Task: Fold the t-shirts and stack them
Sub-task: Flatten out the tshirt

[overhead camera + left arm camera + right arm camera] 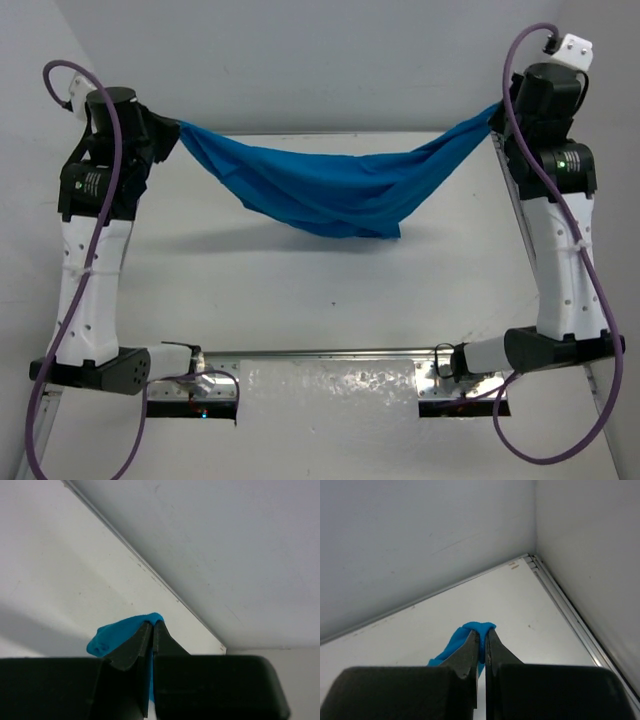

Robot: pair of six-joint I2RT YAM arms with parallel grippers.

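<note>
Aloft: one blue t-shirt [330, 195], gripped at two ends.
One end is clenched in the left claw [152, 626], the other in the right claw [482, 632]; the cloth sags between them above the worktop [300, 300].

A plain bright blue t-shirt [330, 195] hangs bunched like a hammock above the table's far edge.

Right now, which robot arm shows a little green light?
The right white-and-black robot arm: a green light glows on its black joint. The left arm shows none.
</note>
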